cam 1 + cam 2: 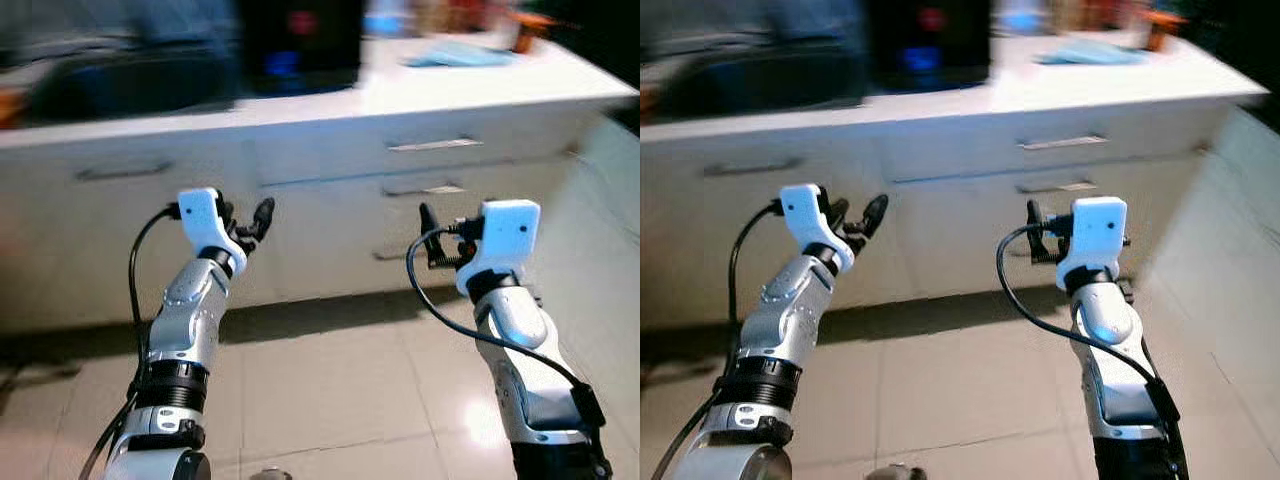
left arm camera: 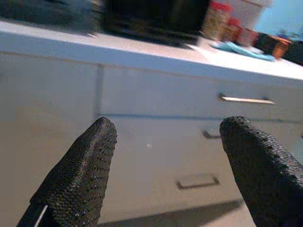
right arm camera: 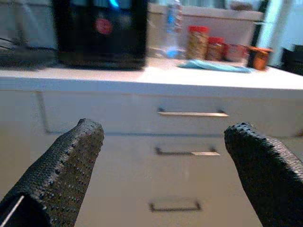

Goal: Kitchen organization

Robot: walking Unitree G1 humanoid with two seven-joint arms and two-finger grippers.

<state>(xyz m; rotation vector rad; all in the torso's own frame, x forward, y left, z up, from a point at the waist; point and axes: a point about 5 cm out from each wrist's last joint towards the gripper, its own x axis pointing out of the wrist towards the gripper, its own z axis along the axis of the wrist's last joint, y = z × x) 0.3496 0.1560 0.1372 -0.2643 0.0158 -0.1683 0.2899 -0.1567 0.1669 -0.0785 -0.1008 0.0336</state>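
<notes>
before the white drawer fronts [image 3: 189,137], the left gripper [image 1: 250,222] and right gripper [image 1: 432,240] hover over the floor, fingers spread, empty. on the counter [image 3: 156,75] sit jars [image 3: 198,41], perhaps spices, and a blue cloth [image 3: 215,66].

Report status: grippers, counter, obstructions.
Left gripper and right gripper raised before the white drawers, jaws open, empty. Blue cloth and jars on the counter. Nothing between.
</notes>
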